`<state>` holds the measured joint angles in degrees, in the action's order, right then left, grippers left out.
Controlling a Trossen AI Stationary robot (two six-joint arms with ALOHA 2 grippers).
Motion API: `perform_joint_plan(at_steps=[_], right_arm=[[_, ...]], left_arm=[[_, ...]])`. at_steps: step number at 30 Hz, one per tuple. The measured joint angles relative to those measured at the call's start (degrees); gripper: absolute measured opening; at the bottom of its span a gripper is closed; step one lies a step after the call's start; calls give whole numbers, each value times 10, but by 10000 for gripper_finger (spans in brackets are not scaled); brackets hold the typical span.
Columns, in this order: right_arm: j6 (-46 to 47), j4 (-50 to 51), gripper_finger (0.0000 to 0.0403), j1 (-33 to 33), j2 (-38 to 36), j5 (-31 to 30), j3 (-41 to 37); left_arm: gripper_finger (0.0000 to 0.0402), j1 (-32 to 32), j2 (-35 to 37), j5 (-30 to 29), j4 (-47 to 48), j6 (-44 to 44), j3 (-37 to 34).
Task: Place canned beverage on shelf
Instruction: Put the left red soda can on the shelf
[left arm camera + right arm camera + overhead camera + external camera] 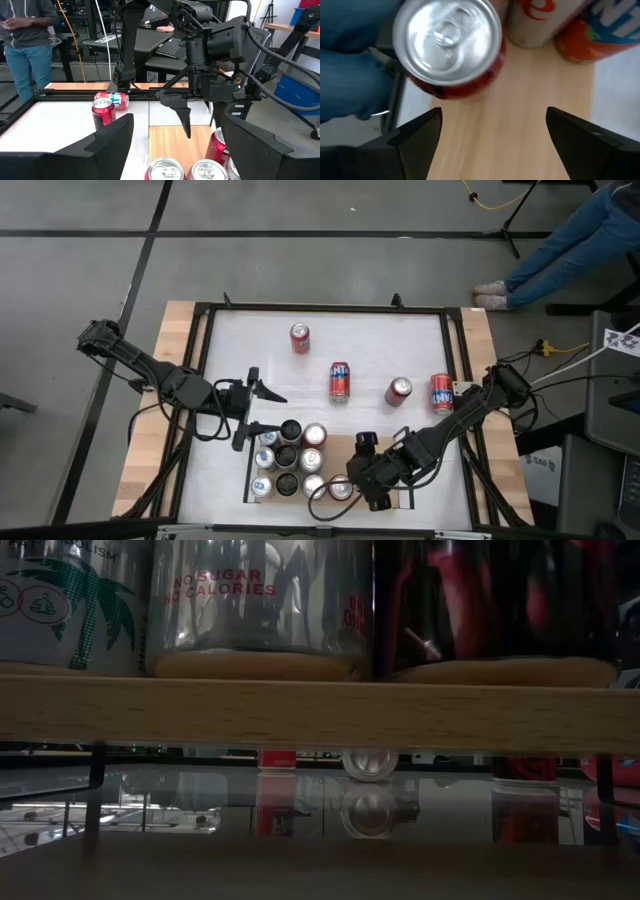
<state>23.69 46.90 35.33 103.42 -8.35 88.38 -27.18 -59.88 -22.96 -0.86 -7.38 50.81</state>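
The shelf point(385, 448) is a light-wood panel at the table's near middle, with several upright cans point(290, 458) on its left part. My right gripper point(352, 480) hovers open above the shelf's bare right part, pointing steeply down. A red can with a silver top point(447, 45) stands on the wood just ahead of its fingers point(417, 135), not between them. My left gripper point(262, 410) hangs open and roughly level at the shelf's far left corner, above the cans point(167, 171). In the low view the shelf plank point(320, 710) carries cans point(260, 610).
Loose cans lie on the white tabletop beyond the shelf: one upright point(300, 338), three more point(340, 382) point(398, 391) point(441, 393) toward the right. A black frame point(320, 308) rims the table. A person's legs point(560, 250) show on the floor at the far right.
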Motion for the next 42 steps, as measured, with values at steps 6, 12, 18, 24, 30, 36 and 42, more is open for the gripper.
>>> perform_joint_plan(at_steps=[6, 12, 18, 24, 30, 36, 42], right_arm=[[0, -15, 347, 0, 0, 37, 0], [-2, -15, 347, 0, 0, 50, 0], [-26, -33, 347, -1, 0, 50, 0], [-62, -17, 347, -1, 0, 64, 34], [-110, -3, 347, -1, -1, 65, 76], [-188, -13, 347, -1, -1, 45, 97], [-232, -37, 347, -1, 0, 34, 96]], left_arm=[[293, 0, 0, 0, 2, 0, 0], [293, 0, 0, 0, 4, 0, 0], [293, 0, 0, 0, 4, 0, 0], [293, 0, 0, 0, 4, 0, 0], [293, 0, 0, 0, 4, 0, 0], [293, 0, 0, 0, 4, 0, 0], [293, 0, 0, -1, 4, 0, 0]])
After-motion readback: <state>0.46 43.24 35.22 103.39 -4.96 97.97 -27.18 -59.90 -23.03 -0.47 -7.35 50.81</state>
